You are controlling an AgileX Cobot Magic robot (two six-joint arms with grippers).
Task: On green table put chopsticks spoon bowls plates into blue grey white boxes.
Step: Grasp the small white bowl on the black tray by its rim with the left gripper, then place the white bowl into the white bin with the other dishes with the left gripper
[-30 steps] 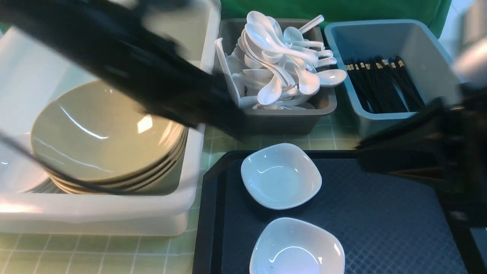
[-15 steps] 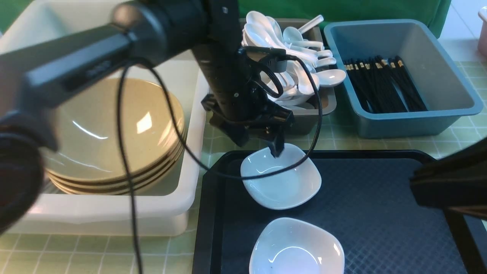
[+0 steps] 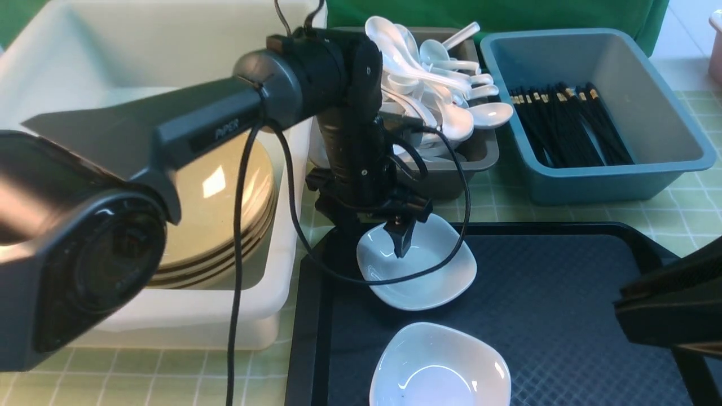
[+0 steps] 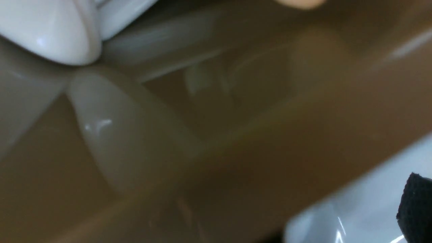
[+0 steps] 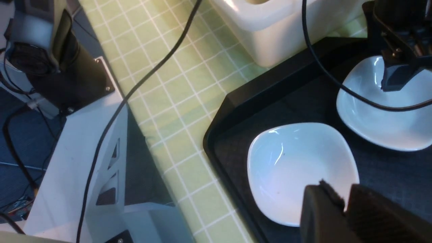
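Now it's the bowl step. The near bowl (image 3: 440, 369) sits free at the tray's (image 3: 564, 316) 6 o'clock. The right claw (image 5: 341, 199) is by it, w/ only a slit showing, so can't tell if it's shut. The far bowl (image 3: 420, 276) is at 11 o'clock, w/ the left claw (image 3: 389, 234) apart, astride its rim. Next, I'd judge: pinch the rim, lift, carry to the white box (image 3: 141, 51) at 9 o'clock, beside the plates (image 3: 225, 186).

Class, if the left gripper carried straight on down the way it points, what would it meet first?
The farther white bowl on the black tray: one finger hangs inside its rim; contact looks close, though depth is unclear.
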